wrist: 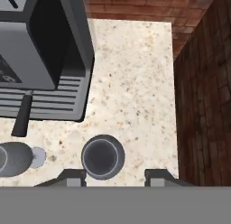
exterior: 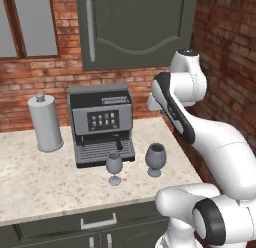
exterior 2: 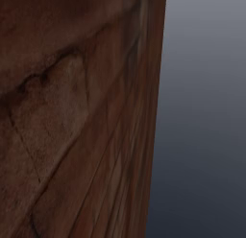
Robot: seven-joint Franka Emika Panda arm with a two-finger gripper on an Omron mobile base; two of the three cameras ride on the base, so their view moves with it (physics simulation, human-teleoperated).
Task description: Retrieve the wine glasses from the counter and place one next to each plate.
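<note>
Two wine glasses stand on the counter (exterior: 40, 182) in front of a coffee machine. The wider, darker glass (exterior: 155, 159) is on the right, the slimmer glass (exterior: 114, 167) a little to its left. In the hand view I look straight down into the wider glass (wrist: 103, 156), whose rim lies just above and left of the gap between my fingertips. The slimmer glass (wrist: 16, 159) shows at the left edge. My gripper (wrist: 116, 177) is open, high over the counter (wrist: 135, 83), with nothing between its fingers. The plates are out of view.
A grey coffee machine (exterior: 101, 123) stands behind the glasses, and a tall grey canister (exterior: 45, 123) stands to its left. A brick wall (exterior: 225, 57) closes off the counter's right end, close to the wider glass. A dark wall cabinet (exterior: 135, 27) hangs overhead.
</note>
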